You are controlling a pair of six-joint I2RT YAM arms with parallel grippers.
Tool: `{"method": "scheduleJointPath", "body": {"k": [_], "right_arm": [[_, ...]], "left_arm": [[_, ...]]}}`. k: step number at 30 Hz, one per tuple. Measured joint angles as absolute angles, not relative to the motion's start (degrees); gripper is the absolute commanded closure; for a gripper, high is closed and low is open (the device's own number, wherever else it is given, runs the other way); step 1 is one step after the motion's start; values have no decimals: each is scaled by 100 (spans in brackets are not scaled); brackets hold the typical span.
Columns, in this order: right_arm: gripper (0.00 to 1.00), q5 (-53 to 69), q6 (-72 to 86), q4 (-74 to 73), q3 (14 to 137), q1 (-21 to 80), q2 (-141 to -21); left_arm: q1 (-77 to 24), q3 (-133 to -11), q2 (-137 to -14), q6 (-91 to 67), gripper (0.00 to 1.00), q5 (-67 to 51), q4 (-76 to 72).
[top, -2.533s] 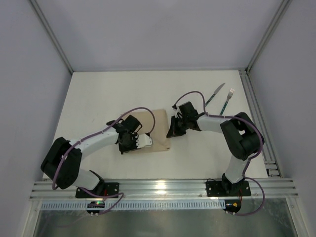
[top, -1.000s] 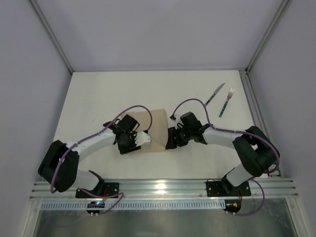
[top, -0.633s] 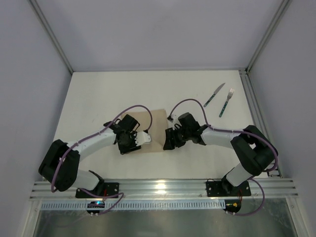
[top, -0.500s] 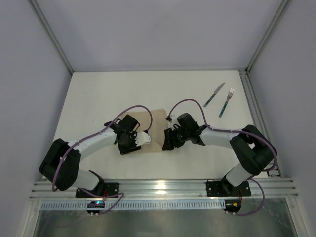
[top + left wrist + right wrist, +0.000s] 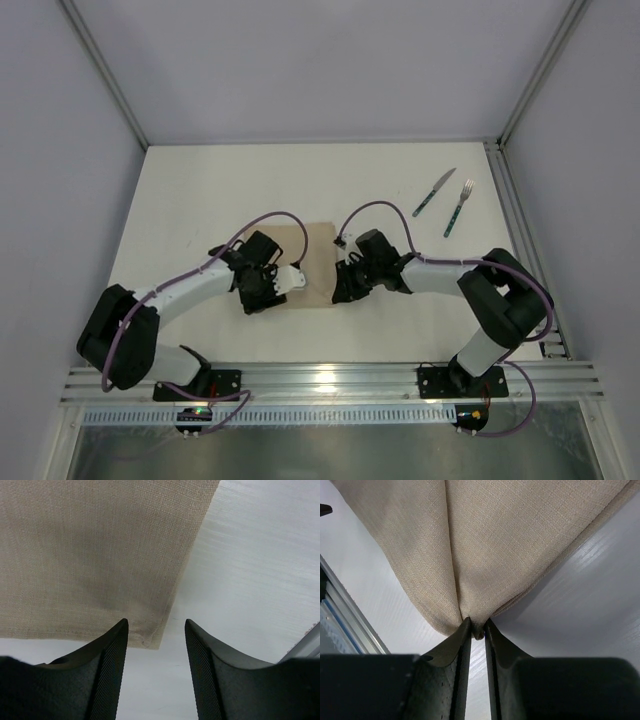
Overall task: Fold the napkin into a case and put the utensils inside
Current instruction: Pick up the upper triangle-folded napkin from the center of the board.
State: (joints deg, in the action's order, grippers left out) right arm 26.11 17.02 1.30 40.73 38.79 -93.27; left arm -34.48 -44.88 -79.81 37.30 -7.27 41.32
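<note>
Pinching a gathered fold of the napkin [image 5: 495, 545], your right gripper [image 5: 478, 624] has its two fingers pressed almost together, and the cloth's hemmed edge is caught right at their tips. Ahead of those tips the cloth fans out in two lobes, with a crease running straight forward from the pinch. Off to that gripper's right, the cloth throws a soft shadow on the white table [image 5: 220, 200].

Your left gripper [image 5: 156, 624] is about half open and holds nothing. A hemmed corner of the napkin lies just ahead of the gap between its fingertips, nearer the left finger. From there the cloth lies flat, reaching forward and to that gripper's left, while bare table shows forward and to its right.

From above, you can see both grippers close together at the near edge of the beige cloth, one at each side of it. The knife [image 5: 434, 192] and fork [image 5: 459, 207] lie side by side without touching, well beyond your right gripper and off to its right, apart from the cloth.
</note>
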Motion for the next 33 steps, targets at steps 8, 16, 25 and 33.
{"method": "scheduleJointPath", "body": {"k": [8,16,25,33], "right_arm": [[91,2613,1800,128,4073,3879,-9378],[94,2661,1883,115,4073,3813,-9391],[96,2764,1984,-27,4123,3763,-9419],[96,2853,2014,-189,4165,3717,-9428]], "left_arm": [[-3859,-4519,-7531,3614,36,-613,3951],[-4456,-4189,-7612,3697,33,3,2974],[-4550,-4139,-7924,3820,31,-56,2757],[-4609,-4051,-8042,3820,33,-51,2696]]}}
